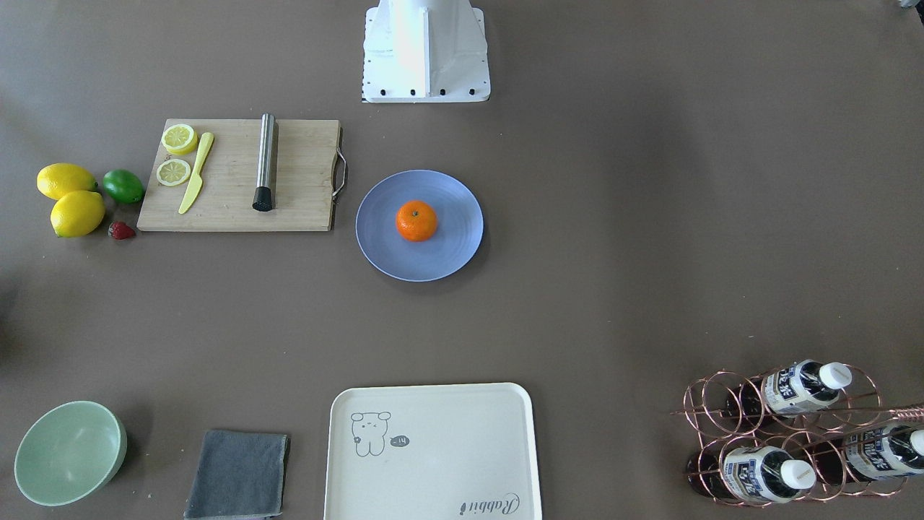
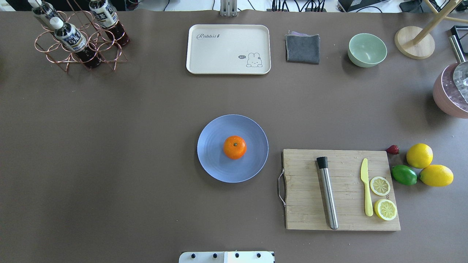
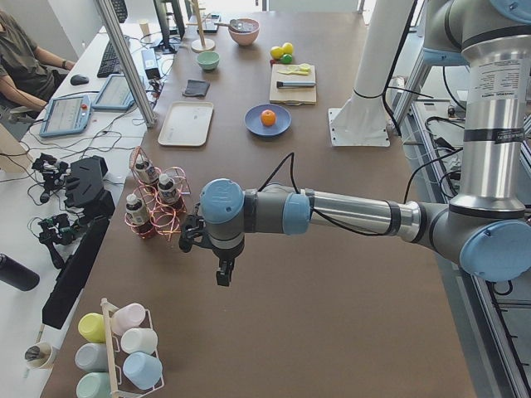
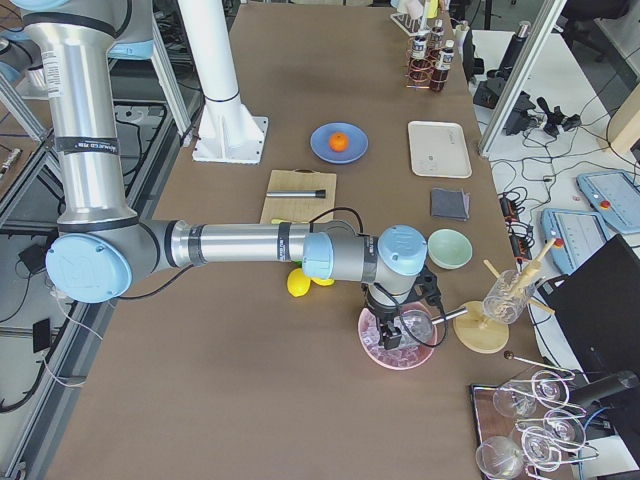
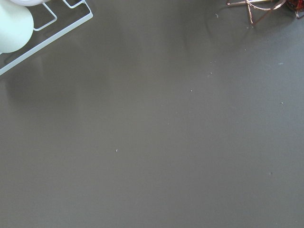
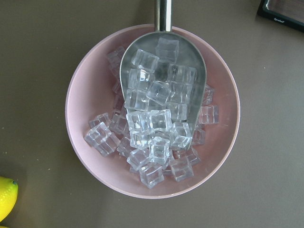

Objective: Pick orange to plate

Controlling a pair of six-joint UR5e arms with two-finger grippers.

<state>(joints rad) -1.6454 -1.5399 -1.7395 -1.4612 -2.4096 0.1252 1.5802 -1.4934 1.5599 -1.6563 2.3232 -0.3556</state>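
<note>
Under right claw (image 4: 392,332): pink bowl (image 6: 80,95) full of ice (image 6: 159,118), scoop (image 6: 164,12) in it. Under left claw (image 3: 222,272): table (image 5: 152,142). Far from both: orange (image 2: 234,147) sits on plate (image 2: 212,164). Can't tell how wide either claw is.

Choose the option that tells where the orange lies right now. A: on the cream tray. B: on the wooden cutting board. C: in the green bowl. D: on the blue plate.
D: the small round bright-orange fruit sits near the middle of the round periwinkle-blue shallow plate, its stem dot facing up.
</note>
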